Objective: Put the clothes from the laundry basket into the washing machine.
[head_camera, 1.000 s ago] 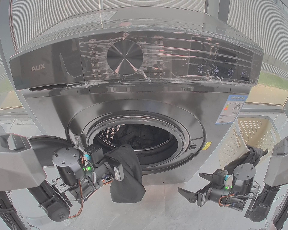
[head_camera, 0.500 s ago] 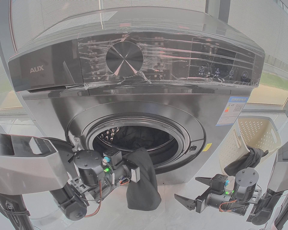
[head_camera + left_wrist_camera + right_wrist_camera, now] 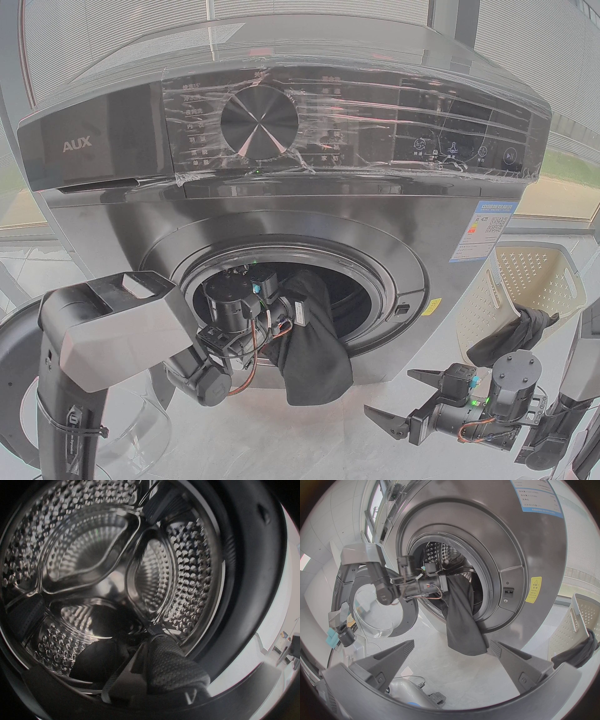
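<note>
Black garment (image 3: 315, 362) pinched in left fingers (image 3: 125, 680) at washing machine (image 3: 281, 206) mouth near yellow sticker (image 3: 430, 304); right fingers (image 3: 384, 420) spread.

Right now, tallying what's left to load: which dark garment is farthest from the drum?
The one draped over the laundry basket rim: that dark garment is by the right gripper. A second garment hangs from the washing machine opening.

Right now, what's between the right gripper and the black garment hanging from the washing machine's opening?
Only bare floor. The head view shows the open right gripper apart from the black garment, with nothing between them.
</note>
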